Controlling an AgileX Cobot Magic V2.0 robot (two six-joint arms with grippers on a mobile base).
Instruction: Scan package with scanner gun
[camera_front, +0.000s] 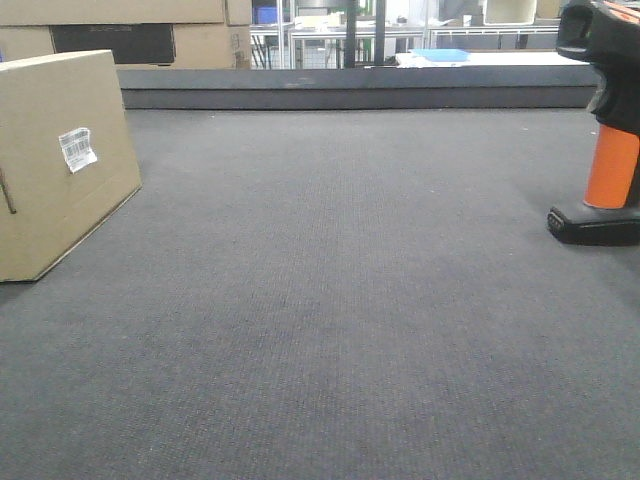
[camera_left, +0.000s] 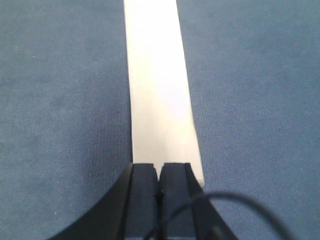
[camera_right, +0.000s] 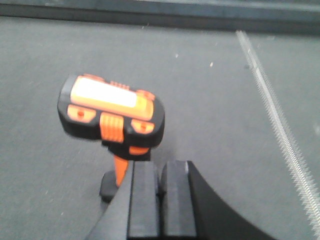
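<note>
Cardboard package (camera_front: 60, 160) shows frontally and in the left wrist view; both clenched tools (camera_left: 159, 172) (camera_right: 160, 170) only in wrist views.

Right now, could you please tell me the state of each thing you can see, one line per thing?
package: resting on the mat, closed, barcode label facing the camera, not held.
scanner gun: standing upright on its foot, not held.
left end effector: shut, empty, above the package.
right end effector: shut, empty, just behind the scanner gun.
</note>
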